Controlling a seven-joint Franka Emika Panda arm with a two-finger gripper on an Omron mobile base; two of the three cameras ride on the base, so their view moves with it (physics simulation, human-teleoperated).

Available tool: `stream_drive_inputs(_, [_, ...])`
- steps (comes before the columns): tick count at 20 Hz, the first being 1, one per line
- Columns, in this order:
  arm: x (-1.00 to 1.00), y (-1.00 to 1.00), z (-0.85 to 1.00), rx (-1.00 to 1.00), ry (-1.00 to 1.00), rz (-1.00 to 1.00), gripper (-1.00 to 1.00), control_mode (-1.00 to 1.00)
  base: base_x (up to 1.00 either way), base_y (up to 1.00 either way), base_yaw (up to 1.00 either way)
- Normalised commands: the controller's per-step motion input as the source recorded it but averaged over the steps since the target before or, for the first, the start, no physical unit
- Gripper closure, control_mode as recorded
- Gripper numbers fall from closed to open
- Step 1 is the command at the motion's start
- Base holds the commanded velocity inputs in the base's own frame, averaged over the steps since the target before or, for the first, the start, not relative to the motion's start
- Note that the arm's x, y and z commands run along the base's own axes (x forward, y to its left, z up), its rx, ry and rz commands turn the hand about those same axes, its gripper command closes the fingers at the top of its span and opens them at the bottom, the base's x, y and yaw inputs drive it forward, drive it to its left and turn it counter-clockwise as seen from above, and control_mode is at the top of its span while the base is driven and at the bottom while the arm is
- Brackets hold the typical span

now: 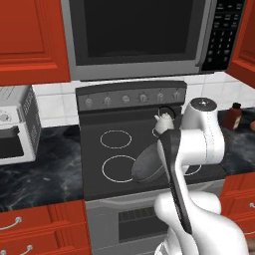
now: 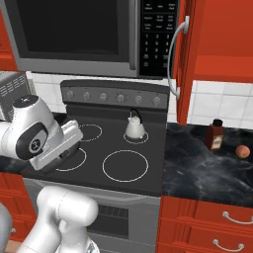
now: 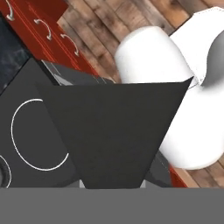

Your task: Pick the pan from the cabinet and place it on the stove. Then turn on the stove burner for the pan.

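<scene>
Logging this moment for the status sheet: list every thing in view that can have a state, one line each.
pan: held tilted in the air over the stove's front rings, not set down
claw: shut on the pan
stove: glass top with no ring glowing
kettle: upright on a back ring
cabinet: door swung open
microwave: door closed
bottle: upright on the counter

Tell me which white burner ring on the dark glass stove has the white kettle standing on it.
The back right ring: the small white kettle stands on it, on the dark glass-top stove just below the knob row. The front right ring and the others carry no kettle.
</scene>
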Motion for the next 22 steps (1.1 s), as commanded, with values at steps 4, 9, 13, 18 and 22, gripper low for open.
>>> stream_drive_inputs(4, [0.23, 0.24, -0.44, 0.04, 0.0, 0.03, 1.0, -1.0, 0.0, 0.0, 0.0])
stream_drive_inputs(9, [0.35, 0.2, -0.49, 0.01, 0.0, 0.01, 1.0, -1.0, 0.0, 0.0, 0.0])
stream_drive_inputs(13, [0.36, 0.07, -0.48, 0.0, 0.0, 0.0, 1.0, -1.0, 0.0, 0.0, 0.0])
stream_drive_inputs(18, [0.4, 0.04, -0.47, 0.0, 0.0, 0.0, 1.0, -1.0, 0.0, 0.0, 0.0])
stream_drive_inputs(22, [0.39, 0.06, -0.47, 0.0, 0.0, 0.0, 1.0, -1.0, 0.0, 0.0, 0.0])
